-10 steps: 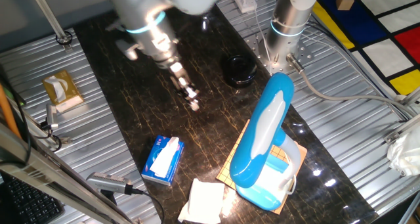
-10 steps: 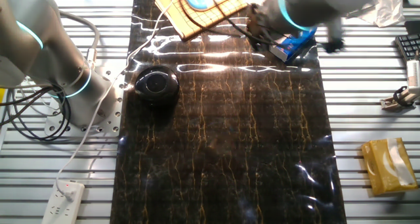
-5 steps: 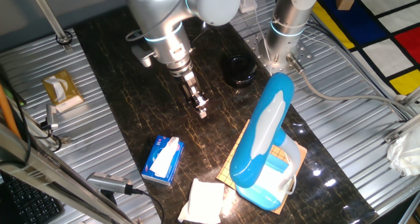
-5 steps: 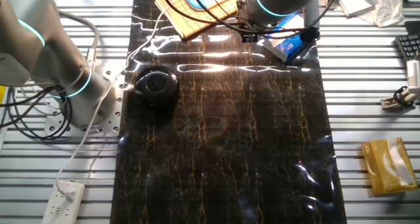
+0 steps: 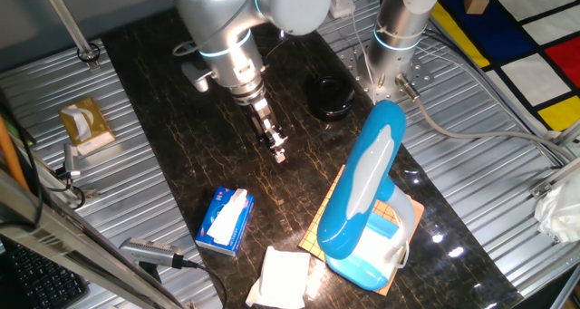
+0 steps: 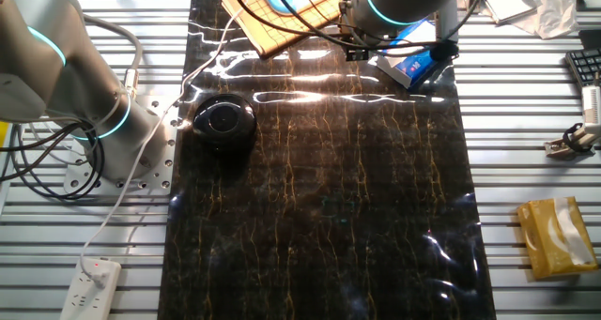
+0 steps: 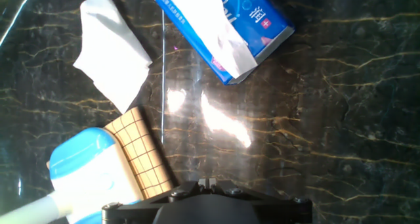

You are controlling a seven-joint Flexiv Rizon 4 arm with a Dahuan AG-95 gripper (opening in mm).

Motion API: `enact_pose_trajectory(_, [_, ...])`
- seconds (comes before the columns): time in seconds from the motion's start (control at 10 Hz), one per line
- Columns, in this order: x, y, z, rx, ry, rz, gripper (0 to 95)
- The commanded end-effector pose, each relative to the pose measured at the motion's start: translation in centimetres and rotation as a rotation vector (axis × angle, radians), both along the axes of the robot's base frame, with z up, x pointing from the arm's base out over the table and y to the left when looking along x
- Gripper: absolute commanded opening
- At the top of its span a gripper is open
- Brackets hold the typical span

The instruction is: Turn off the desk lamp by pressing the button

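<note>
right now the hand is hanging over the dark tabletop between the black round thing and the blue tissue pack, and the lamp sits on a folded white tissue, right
Not quite. The lamp sits on a tan gridded mat, not on a tissue; the folded white tissue lies apart beside it. One fixed view shows this. The rest holds: the hand hangs over the dark tabletop between the black round thing and the blue tissue pack.

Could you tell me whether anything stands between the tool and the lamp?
Nothing visible does. The tool hangs above bare tabletop, and the lamp stands to one side with only dark surface between them. The tissue pack lies off that line.
</note>
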State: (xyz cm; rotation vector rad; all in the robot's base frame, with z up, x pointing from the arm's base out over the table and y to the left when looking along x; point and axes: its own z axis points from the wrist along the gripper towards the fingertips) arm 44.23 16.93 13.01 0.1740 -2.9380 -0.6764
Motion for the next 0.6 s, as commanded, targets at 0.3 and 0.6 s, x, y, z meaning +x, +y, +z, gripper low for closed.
enact_pose_trajectory(0.3, [0.02,0.02,-0.07,-0.001,0.011,0.065,0.0])
enact_pose_trajectory(0.6, [0.02,0.02,-0.07,0.009,0.027,0.091,0.0])
